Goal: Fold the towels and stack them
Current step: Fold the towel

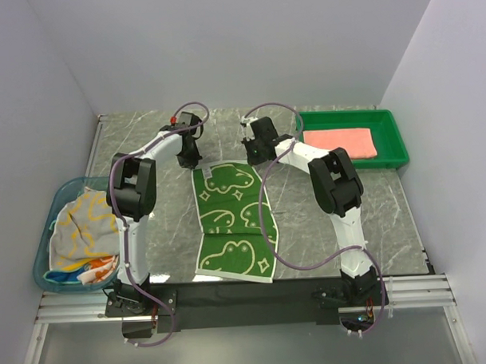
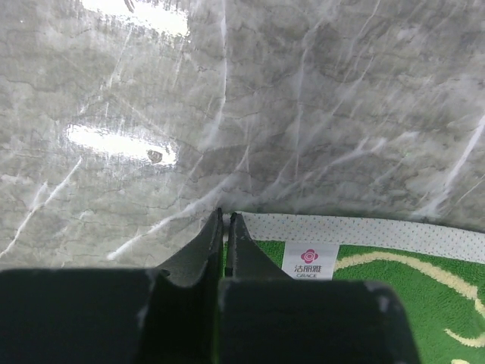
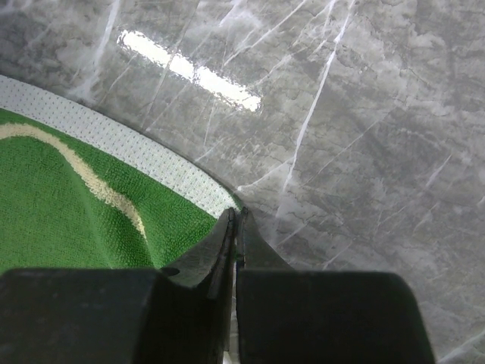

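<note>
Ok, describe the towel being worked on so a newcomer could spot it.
On the grey marble table, look between the two arms. The green towel lies flat there, far corners pinched by the left gripper and right gripper. Only it has pale frog shapes; the pink towel sits in the green tray, the cream towel in the blue basket.

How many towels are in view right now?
At least 4: a green frog towel spread on the table, a pink towel folded in the green tray, and a cream towel crumpled in the blue basket with other cloth showing under it. More may be hidden under it.
</note>
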